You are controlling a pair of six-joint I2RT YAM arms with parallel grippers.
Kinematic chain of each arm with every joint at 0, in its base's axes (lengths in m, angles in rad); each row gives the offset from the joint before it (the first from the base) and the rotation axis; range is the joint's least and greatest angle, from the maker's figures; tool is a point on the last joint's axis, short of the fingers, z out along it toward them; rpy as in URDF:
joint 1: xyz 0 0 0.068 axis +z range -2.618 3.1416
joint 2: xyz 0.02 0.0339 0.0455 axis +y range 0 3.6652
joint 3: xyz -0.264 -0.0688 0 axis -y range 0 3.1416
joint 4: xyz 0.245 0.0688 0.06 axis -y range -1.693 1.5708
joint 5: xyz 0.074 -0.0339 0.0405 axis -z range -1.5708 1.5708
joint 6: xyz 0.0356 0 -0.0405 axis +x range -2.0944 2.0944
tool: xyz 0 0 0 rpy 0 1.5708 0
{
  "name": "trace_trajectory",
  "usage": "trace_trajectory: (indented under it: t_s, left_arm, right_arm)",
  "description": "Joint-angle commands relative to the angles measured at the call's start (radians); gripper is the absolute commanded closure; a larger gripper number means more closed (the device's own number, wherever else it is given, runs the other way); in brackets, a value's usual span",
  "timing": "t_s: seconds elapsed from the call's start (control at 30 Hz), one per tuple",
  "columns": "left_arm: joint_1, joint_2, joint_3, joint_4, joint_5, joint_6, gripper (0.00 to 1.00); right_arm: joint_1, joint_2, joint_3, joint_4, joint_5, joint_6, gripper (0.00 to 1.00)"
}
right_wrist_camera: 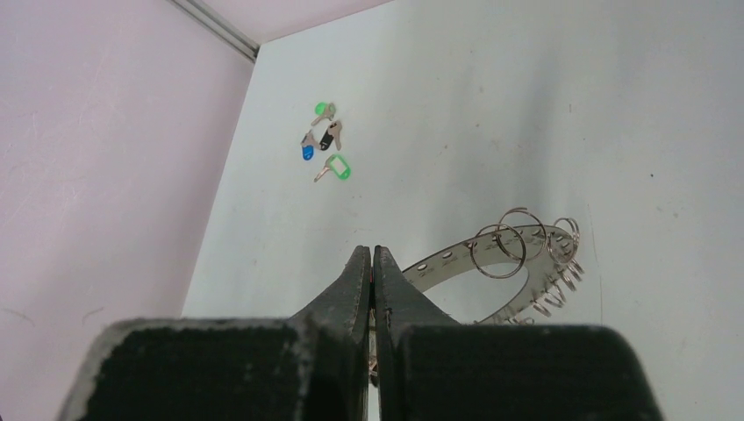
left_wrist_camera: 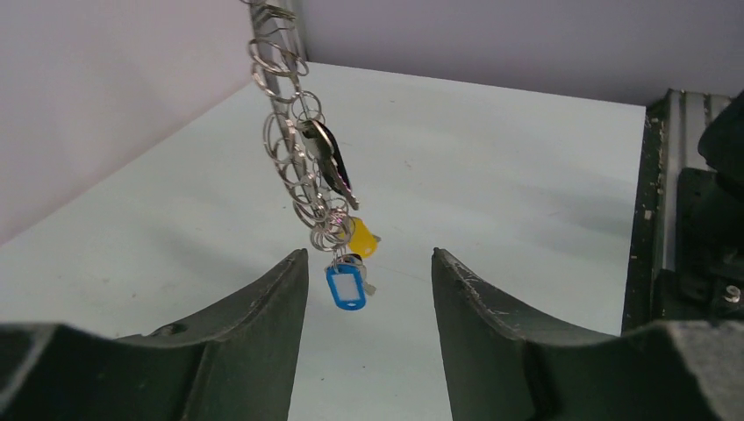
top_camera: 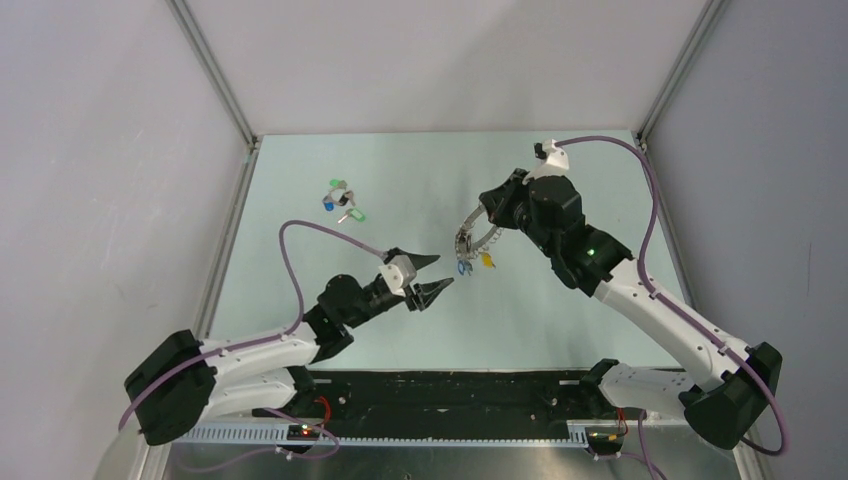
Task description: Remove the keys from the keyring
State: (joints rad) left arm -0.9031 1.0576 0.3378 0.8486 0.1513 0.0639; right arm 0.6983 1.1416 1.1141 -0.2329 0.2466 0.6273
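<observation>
My right gripper [top_camera: 487, 208] is shut on the keyring [top_camera: 478, 238] and holds it above the table; in the right wrist view the jaws [right_wrist_camera: 373, 252] pinch the ring's grey metal band, which is fringed with wire loops. From the ring hang a blue-tagged key [top_camera: 463, 267], a yellow-tagged key [top_camera: 487, 260] and a black-tagged key [left_wrist_camera: 332, 162]. My left gripper [top_camera: 432, 275] is open and empty, just left of and below the hanging keys. In the left wrist view the blue tag [left_wrist_camera: 345, 286] and yellow tag [left_wrist_camera: 361, 237] hang beyond its spread fingertips [left_wrist_camera: 368, 259].
Several loose keys with green, black and blue tags [top_camera: 342, 200] lie on the table at the back left; they also show in the right wrist view [right_wrist_camera: 325, 140]. The enclosure walls stand on the left, back and right.
</observation>
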Motion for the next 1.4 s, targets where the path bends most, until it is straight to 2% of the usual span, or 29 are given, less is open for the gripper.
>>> trace_trajectory:
  t_s: [0.0,0.3,0.73,1.2,1.37]
  left_arm:
    - [-0.016,0.009,0.002,0.072,0.077,0.083,0.42]
    - [-0.019,0.116,0.069,0.104,0.108,0.073,0.41]
    - [0.003,0.212,0.174,0.115,0.005,0.051,0.38]
    - [0.033,0.218,0.179,0.112,-0.067,0.077,0.37]
    - [0.043,0.204,0.189,0.108,-0.063,0.066,0.41]
  right_arm:
    - [0.006,-0.011,0.01,0.094,0.02,-0.008,1.0]
    - [0.009,-0.02,0.011,0.092,0.023,-0.012,1.0]
    - [0.021,-0.037,0.01,0.091,0.013,-0.012,1.0]
    - [0.039,-0.048,0.01,0.089,-0.008,-0.01,1.0]
    - [0.048,-0.054,0.01,0.084,-0.012,-0.012,1.0]
